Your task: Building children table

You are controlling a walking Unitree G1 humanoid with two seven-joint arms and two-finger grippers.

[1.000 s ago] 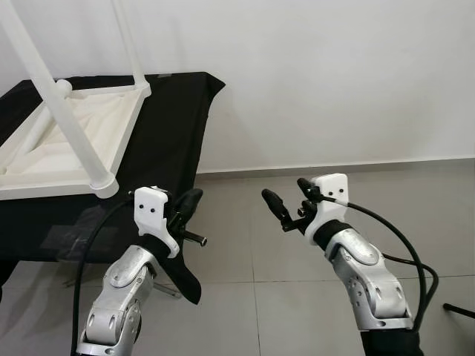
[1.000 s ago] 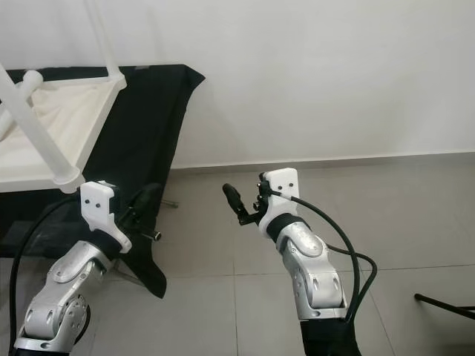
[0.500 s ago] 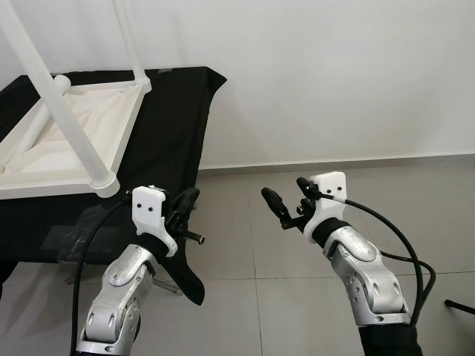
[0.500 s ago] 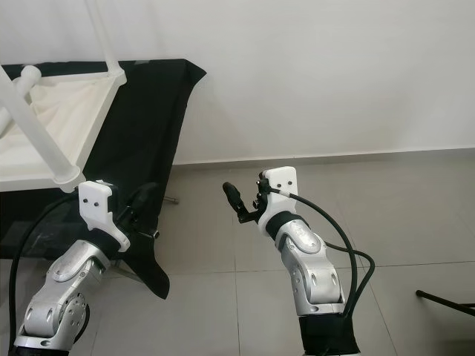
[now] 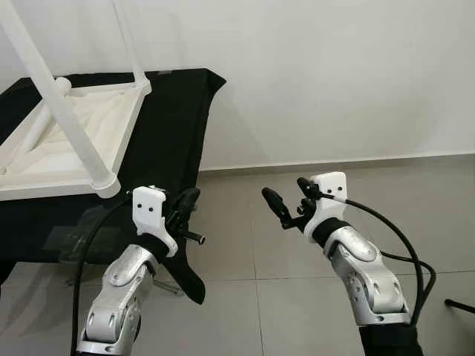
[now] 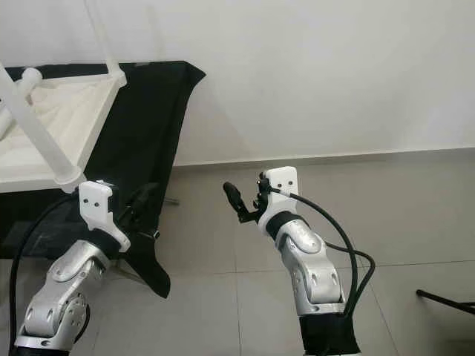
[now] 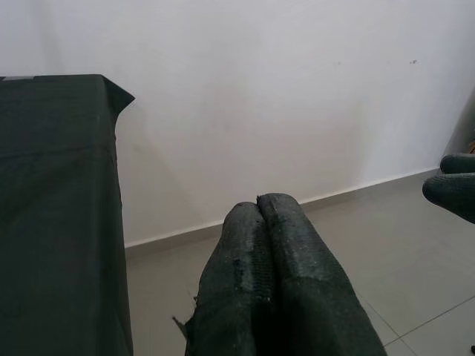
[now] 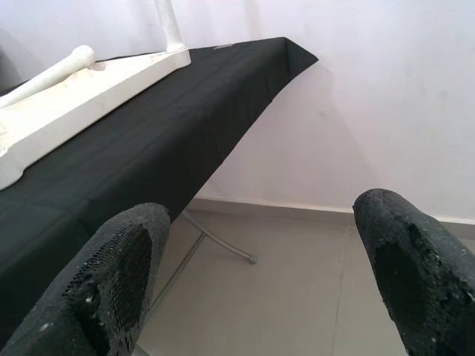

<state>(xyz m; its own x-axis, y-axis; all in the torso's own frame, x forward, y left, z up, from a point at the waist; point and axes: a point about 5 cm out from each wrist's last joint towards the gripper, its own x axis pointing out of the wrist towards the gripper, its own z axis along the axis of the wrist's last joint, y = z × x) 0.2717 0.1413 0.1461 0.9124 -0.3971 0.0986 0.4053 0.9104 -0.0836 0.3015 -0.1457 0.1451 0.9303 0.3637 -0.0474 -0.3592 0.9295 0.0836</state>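
White children table lies upside down on black-draped tabletop, legs up. Left tool closed, empty; right tool spread, empty, above floor. Likely between steps; next: reach leg.

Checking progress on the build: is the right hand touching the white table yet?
Apart. Left eye view shows the right hand over floor tiles, well clear of the upturned white table on the black cloth.

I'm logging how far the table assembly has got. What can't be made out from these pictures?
- Upturned white children's table: far side cut off by the head views' left edge, so the leg count is unclear.
- Upright legs: tops cut off by the upper edge.
- Work table's frame: hidden under the black cloth.
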